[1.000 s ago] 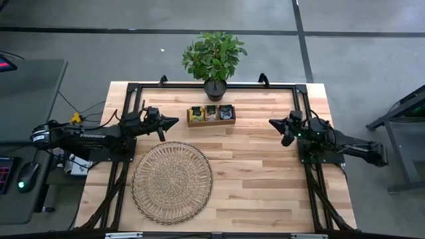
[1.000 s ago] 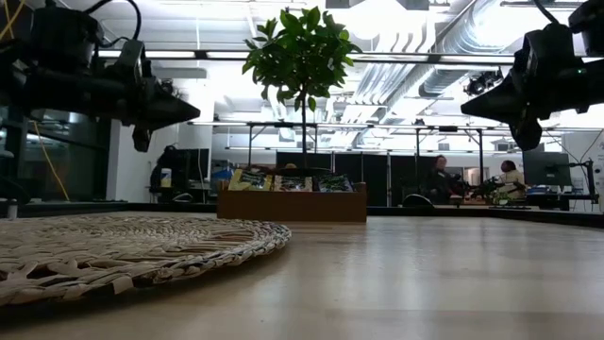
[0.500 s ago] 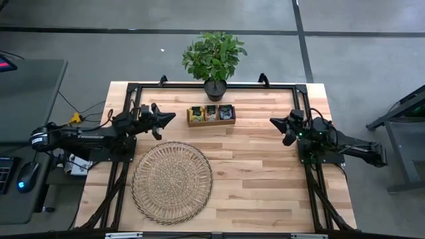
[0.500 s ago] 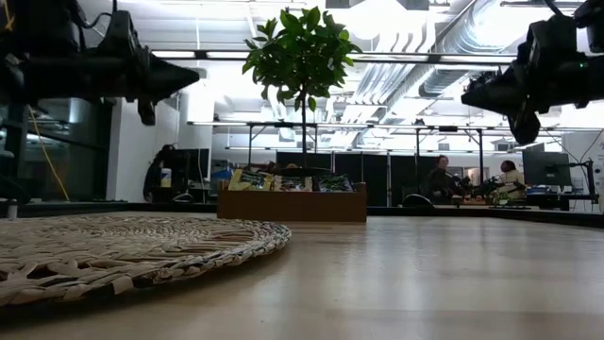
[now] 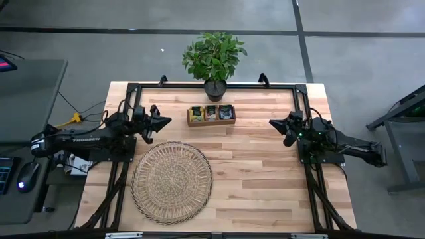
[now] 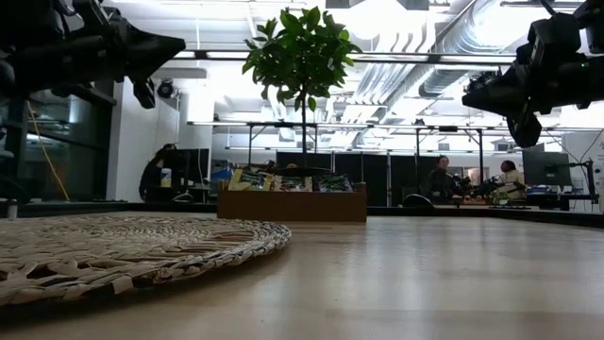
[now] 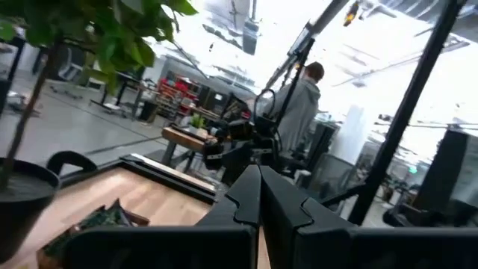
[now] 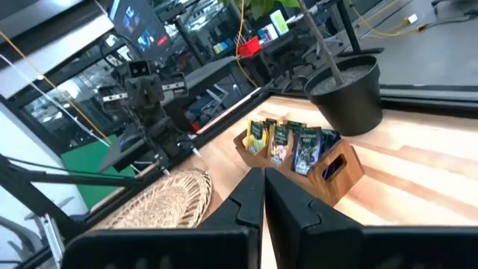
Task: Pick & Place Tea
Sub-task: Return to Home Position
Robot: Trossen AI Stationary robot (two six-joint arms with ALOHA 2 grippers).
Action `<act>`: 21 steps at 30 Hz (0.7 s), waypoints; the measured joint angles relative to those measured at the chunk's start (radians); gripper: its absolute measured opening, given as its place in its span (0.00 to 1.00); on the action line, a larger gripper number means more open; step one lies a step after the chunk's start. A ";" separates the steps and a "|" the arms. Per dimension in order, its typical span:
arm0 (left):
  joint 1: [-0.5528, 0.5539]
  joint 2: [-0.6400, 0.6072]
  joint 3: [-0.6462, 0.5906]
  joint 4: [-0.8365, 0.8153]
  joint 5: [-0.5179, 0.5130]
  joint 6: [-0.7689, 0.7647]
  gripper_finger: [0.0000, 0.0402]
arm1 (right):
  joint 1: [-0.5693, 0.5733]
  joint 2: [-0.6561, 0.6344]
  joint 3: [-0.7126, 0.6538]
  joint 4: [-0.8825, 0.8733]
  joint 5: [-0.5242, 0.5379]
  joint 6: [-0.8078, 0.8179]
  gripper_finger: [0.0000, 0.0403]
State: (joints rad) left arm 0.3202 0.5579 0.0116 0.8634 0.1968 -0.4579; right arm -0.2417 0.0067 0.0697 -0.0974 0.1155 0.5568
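The tea sachets [image 5: 211,113], yellow-green and dark, stand upright in the small brown wooden three-compartment tray [image 5: 211,122] at the far middle of the table; they also show in the right wrist view [image 8: 287,143] and the low view [image 6: 291,181]. My left gripper [image 5: 169,121] is shut and empty, raised above the table left of the tray. My right gripper [image 5: 271,123] is shut and empty, raised right of the tray. The fingers show closed together in the left wrist view [image 7: 260,179] and the right wrist view [image 8: 264,179].
A round wicker mat [image 5: 172,181] lies on the near left of the wooden table. A potted plant [image 5: 214,60] stands at the far edge behind the tray. A black frame [image 5: 300,99] runs along the table's far and side edges. A person [image 7: 299,112] stands in the room beyond.
My left gripper has drawn back toward the table's left edge and risen, its fingers tipping upward. My right gripper has tipped up slightly, staying in place.
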 joint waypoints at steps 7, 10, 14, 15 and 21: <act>0.000 0.000 0.000 -0.053 0.009 0.000 0.00 | 0.000 0.000 0.001 -0.017 -0.015 0.004 0.03; 0.000 0.001 0.000 -0.098 0.009 0.000 0.00 | 0.000 0.000 0.001 -0.018 -0.014 0.004 0.03; 0.000 0.001 0.000 -0.172 0.009 0.000 0.00 | 0.000 0.000 0.001 -0.018 -0.014 0.004 0.03; 0.000 0.001 0.000 -0.191 0.009 0.000 0.00 | 0.000 0.000 0.001 -0.018 -0.014 0.004 0.03; 0.000 0.001 0.000 -0.303 0.009 -0.001 0.00 | 0.000 0.000 0.001 -0.018 -0.014 0.004 0.03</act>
State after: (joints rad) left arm 0.3199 0.5587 0.0116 0.5603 0.2054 -0.4587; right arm -0.2417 0.0067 0.0708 -0.1150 0.1013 0.5606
